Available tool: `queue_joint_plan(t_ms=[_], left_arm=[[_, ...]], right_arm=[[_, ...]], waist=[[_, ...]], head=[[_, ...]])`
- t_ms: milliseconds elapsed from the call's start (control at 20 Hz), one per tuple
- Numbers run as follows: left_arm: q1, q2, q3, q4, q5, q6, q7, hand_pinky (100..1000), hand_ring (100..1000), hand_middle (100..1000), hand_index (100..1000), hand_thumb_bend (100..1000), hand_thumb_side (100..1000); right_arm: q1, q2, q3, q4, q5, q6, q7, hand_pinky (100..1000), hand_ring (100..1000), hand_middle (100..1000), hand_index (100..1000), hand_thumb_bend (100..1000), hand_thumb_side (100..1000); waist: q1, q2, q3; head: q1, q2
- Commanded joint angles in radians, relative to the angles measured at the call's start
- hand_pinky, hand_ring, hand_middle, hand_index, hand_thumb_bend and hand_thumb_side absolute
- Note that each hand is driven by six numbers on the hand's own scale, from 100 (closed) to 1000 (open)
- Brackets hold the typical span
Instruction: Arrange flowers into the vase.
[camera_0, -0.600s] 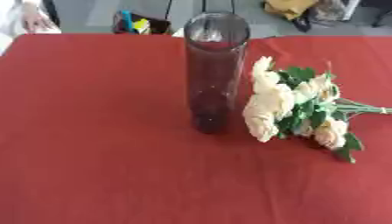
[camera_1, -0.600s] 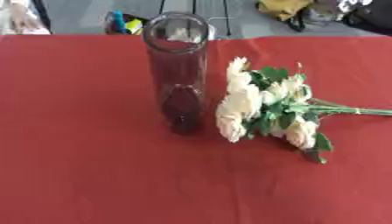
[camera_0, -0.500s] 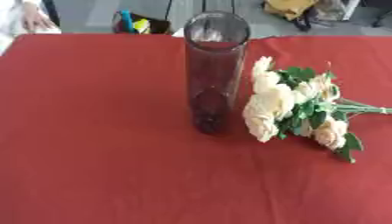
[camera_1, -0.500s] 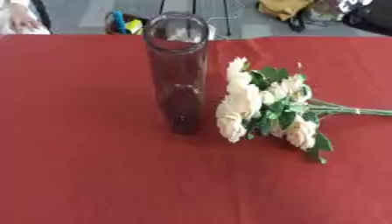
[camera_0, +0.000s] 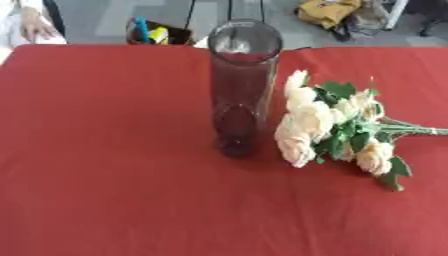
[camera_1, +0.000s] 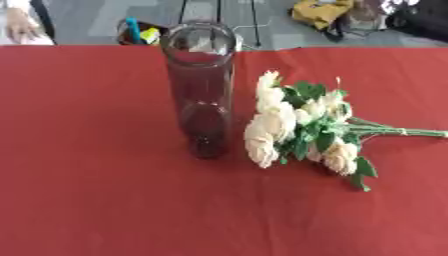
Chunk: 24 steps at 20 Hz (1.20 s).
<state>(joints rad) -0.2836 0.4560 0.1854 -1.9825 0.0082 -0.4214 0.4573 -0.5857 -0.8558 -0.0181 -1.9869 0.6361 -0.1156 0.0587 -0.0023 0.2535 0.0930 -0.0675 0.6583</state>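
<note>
In the left eye view no hand of the robot shows, so places cannot be given from a hand and I cannot tell if the hands are wide, narrow or holding something. The vase, tall, clear and empty, stands upright on the red bench. The flowers lie flat on the bench just beside the vase, on the robot's right. Their cream heads point toward the vase and their green stems run away to the right edge.

In the right eye view it is the same: the vase upright, the flowers beside it, close to its base but not clearly touching it, and no hand in the picture.

I judge that the task is not yet begun and the step in hand is to reach for the flowers. To do it well, the right hand should come from the right side and close on the stems, not on the heads. Then it should lift the bunch, turn the stems down, and bring them over the vase mouth without knocking the vase, because such a tall narrow vase can tip easily.
</note>
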Motion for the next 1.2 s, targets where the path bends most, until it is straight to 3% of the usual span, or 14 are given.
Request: queue_joint_plan(t_ms=[50, 200, 400, 500, 600, 650, 750, 800, 1050, 1200], left_arm=[[-0.015, 0.027, 0.001, -0.018, 0.002, -0.004, -0.005, 732, 877, 894, 986, 100, 1000], [-0.013, 0.029, 0.003, -0.018, 0.001, -0.004, -0.003, 732, 877, 894, 986, 100, 1000], [-0.014, 0.028, 0.001, -0.018, 0.0, -0.002, -0.004, 732, 877, 893, 986, 100, 1000], [-0.014, 0.027, 0.001, -0.018, 0.001, -0.001, -0.004, 731, 877, 893, 986, 100, 1000], [-0.014, 0.028, 0.001, -0.018, 0.0, -0.001, -0.005, 731, 877, 893, 986, 100, 1000], [-0.013, 0.028, 0.001, -0.018, 0.0, -0.001, -0.005, 731, 877, 893, 986, 100, 1000], [-0.01, 0.029, 0.002, -0.018, -0.001, 0.0, -0.003, 731, 877, 892, 986, 100, 1000], [-0.008, 0.029, 0.003, -0.018, -0.002, 0.001, -0.003, 731, 877, 892, 986, 100, 1000], [-0.005, 0.03, 0.002, -0.018, -0.004, 0.004, -0.001, 731, 877, 892, 986, 100, 1000], [-0.008, 0.033, -0.001, -0.018, -0.004, 0.005, -0.004, 731, 877, 892, 986, 100, 1000]], right_arm=[[-0.013, -0.019, -0.011, -0.013, 0.005, 0.005, 0.012, 933, 963, 964, 958, 100, 1000], [-0.013, -0.029, -0.013, -0.013, 0.012, 0.009, 0.047, 936, 968, 969, 960, 100, 1000], [-0.019, -0.039, -0.01, -0.013, 0.018, 0.003, 0.093, 936, 968, 965, 960, 104, 1000], [-0.026, -0.042, -0.006, -0.013, 0.019, 0.001, 0.109, 936, 967, 963, 958, 135, 1000], [-0.033, -0.048, 0.0, -0.013, 0.021, 0.0, 0.123, 936, 965, 958, 951, 236, 1000], [-0.036, -0.051, 0.004, -0.013, 0.02, -0.001, 0.129, 936, 965, 958, 951, 236, 1000], [-0.048, -0.064, 0.014, -0.013, 0.023, -0.005, 0.151, 936, 961, 926, 941, 375, 1000], [-0.056, -0.072, 0.02, -0.013, 0.027, -0.008, 0.169, 937, 961, 921, 941, 390, 1000], [-0.103, -0.103, 0.066, -0.013, 0.03, -0.008, 0.33, 949, 976, 938, 986, 421, 1000], [-0.143, -0.116, 0.101, -0.013, 0.026, 0.011, 0.458, 962, 995, 960, 1000, 388, 1000]], waist=[[0.001, -0.018, 0.002], [0.0, -0.018, 0.003], [-0.003, -0.016, 0.005], [-0.003, -0.017, 0.006], [-0.002, -0.018, 0.007], [-0.002, -0.018, 0.007], [-0.002, -0.019, 0.009], [-0.003, -0.019, 0.01], [-0.005, -0.018, 0.01], [-0.008, -0.016, 0.012]], head=[[0.007, -0.006], [0.002, -0.006], [-0.049, -0.022], [-0.053, -0.024], [-0.046, -0.024], [-0.043, -0.023], [-0.029, -0.013], [-0.021, -0.008], [0.004, 0.015], [0.012, 0.015]])
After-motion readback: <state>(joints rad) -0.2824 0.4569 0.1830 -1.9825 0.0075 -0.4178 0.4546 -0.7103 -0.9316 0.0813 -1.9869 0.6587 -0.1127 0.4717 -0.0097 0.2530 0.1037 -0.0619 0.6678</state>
